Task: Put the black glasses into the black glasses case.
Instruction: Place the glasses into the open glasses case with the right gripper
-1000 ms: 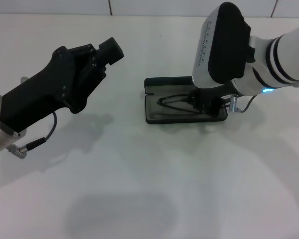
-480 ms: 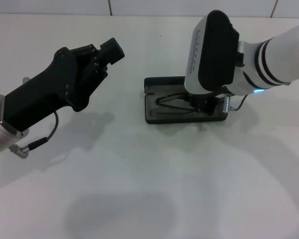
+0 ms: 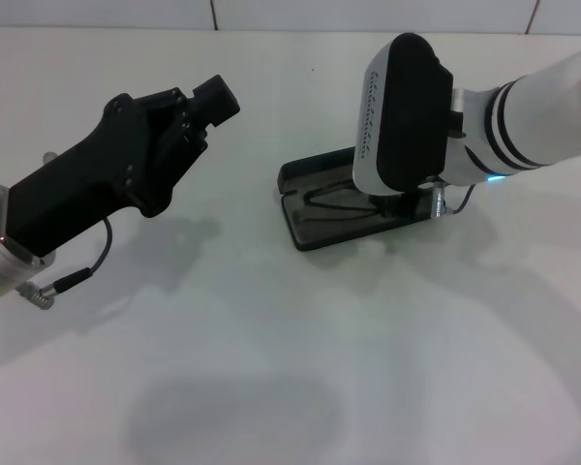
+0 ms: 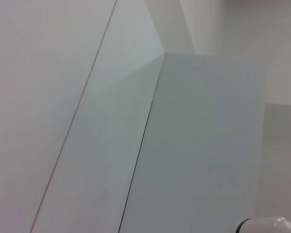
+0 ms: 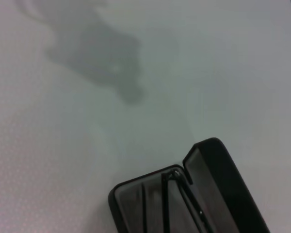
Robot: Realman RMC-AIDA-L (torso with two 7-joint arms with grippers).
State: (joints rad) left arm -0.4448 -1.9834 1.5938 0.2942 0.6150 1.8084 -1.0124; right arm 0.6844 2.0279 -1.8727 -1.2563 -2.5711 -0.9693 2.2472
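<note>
Left tool closed, right tool's state unreadable; black glasses (image 3: 341,199) inside open black glasses case (image 3: 315,225).

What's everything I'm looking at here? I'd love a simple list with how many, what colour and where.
black glasses case: one, black, open on the table, right of centre, below the right arm.
black glasses: one pair, black thin frame, lying inside the open case.
table: one, white, under everything.
left gripper: one, black, held above the table on the left, away from the case.
right gripper: one, under the white and black wrist, above the case; fingers hidden.
</note>
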